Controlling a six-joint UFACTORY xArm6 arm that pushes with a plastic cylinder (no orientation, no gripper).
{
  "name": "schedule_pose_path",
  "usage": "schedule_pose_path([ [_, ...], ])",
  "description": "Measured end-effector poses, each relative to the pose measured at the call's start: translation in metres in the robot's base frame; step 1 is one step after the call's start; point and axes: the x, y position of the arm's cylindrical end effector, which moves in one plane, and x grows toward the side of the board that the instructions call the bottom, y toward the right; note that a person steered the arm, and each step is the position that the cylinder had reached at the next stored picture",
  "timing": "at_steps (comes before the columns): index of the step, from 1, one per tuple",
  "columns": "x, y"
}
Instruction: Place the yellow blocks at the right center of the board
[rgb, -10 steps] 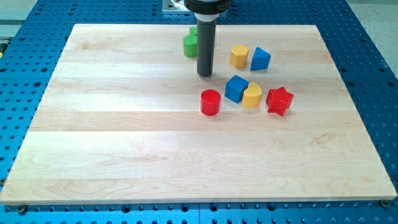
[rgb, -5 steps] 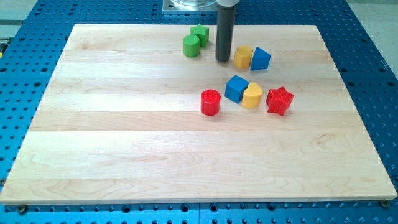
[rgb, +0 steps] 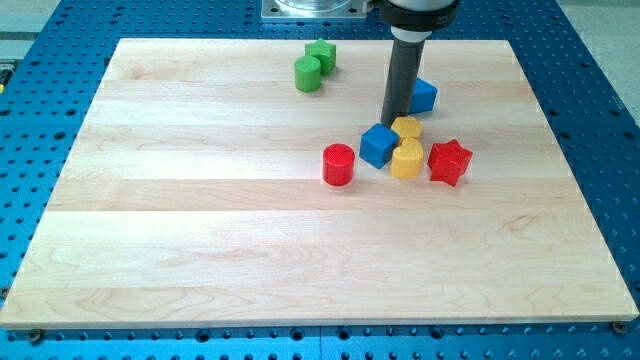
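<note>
Yellow heart (rgb: 406, 159) sits between blue cube (rgb: 378, 144) and red star (rgb: 449, 161), mid-bench (rgb: 200, 230), short of right centre. Behind, touching it, second yellow block (rgb: 407, 127), shape unclear. My tip (rgb: 396, 121) at its left edge; no hand fitted. Rod partly hides far blue block (rgb: 424, 96).

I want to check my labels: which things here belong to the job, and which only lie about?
For the job:
- upper yellow block
- lower yellow block
- my tip, just left of the upper yellow block

Lying about:
- blue cube
- blue block
- red cylinder
- red star
- green cylinder
- green block
</note>
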Motion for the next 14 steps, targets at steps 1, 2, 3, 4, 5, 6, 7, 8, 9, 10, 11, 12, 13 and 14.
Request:
schedule_pose_path([
  [1,-0.005,-0.032],
  [2,0.041,-0.033],
  [3,0.045,0.018],
  [4,0.045,0.064],
  [5,0.048,0.064],
  [6,0.081,0.059],
  [7,0.147,0.075],
  [8,0.157,0.03],
  [9,0.138,-0.008],
  [10,0.107,0.034],
  [11,0.09,0.054],
  [12,0.105,0.023],
  [13,0.098,0.001],
  [14,0.073,0.019],
])
